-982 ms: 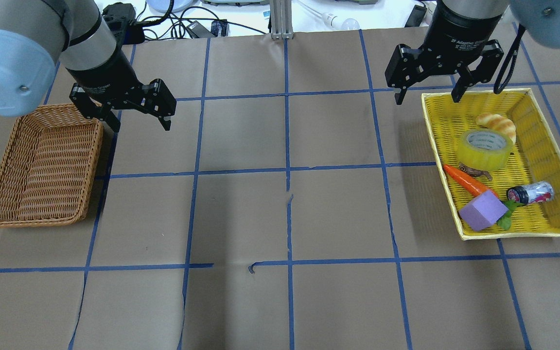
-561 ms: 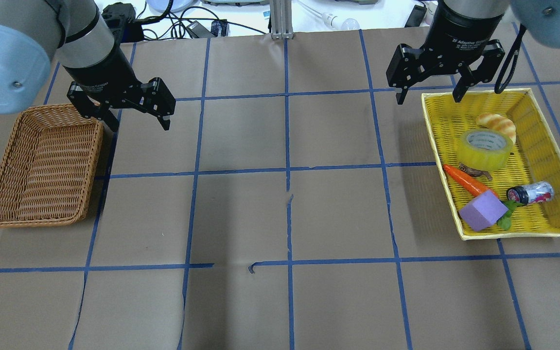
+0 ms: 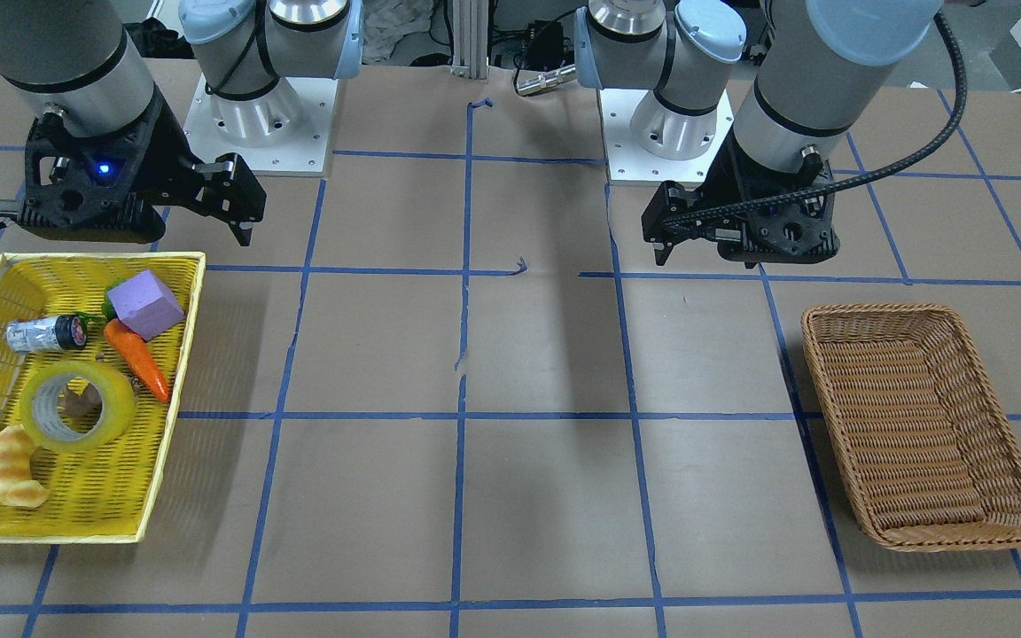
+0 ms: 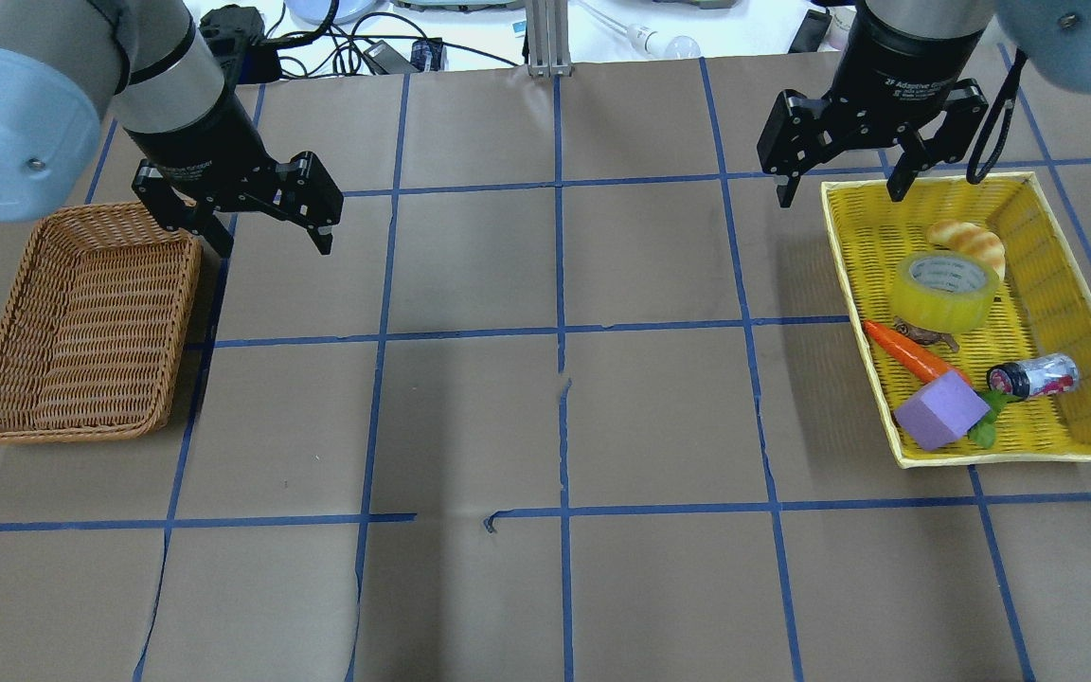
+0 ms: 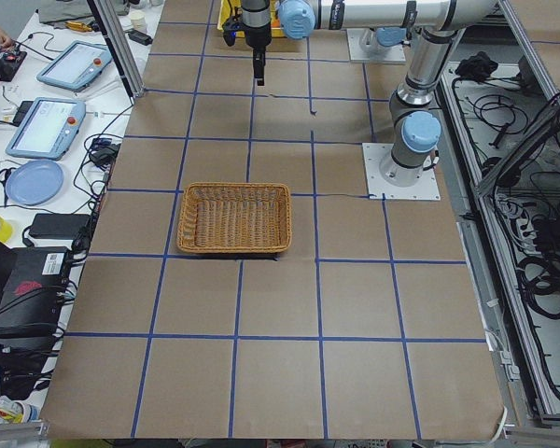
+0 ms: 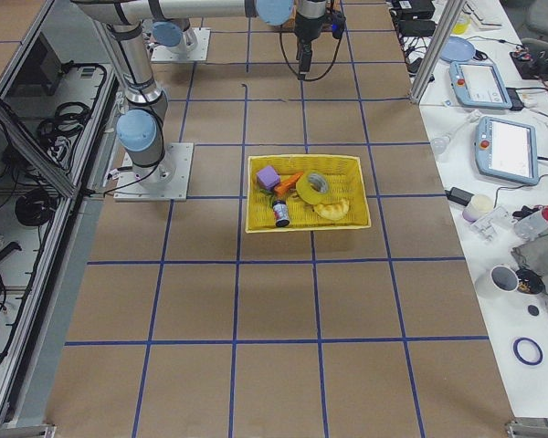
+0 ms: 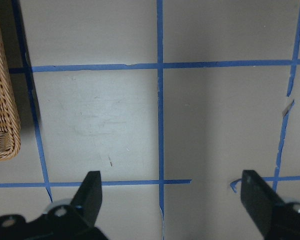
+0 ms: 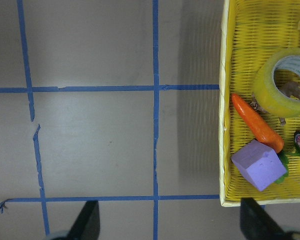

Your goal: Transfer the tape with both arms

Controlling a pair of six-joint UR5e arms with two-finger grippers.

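The yellow tape roll point(image 4: 945, 289) lies flat in the yellow basket point(image 4: 924, 178) at the table's right; it also shows in the front view point(image 3: 76, 406) and the right wrist view point(image 8: 285, 82). My right gripper point(image 4: 838, 197) is open and empty, hanging above the basket's far left corner, short of the tape. My left gripper point(image 4: 273, 248) is open and empty, just right of the brown wicker basket point(image 4: 62, 436). In the left wrist view the open left gripper point(image 7: 171, 185) is over bare table.
The yellow basket also holds a croissant point(image 4: 967, 242), a carrot point(image 4: 915, 355), a purple block point(image 4: 941, 409) and a small bottle point(image 4: 1033, 376) close around the tape. The wicker basket point(image 3: 874, 308) holds nothing. Blue tape lines grid the brown table. Cables lie beyond the far edge.
My right gripper has shifted slightly to the right, towards the yellow basket. My left arm's elbow has shifted a little; its gripper has hardly moved. Both stay open.
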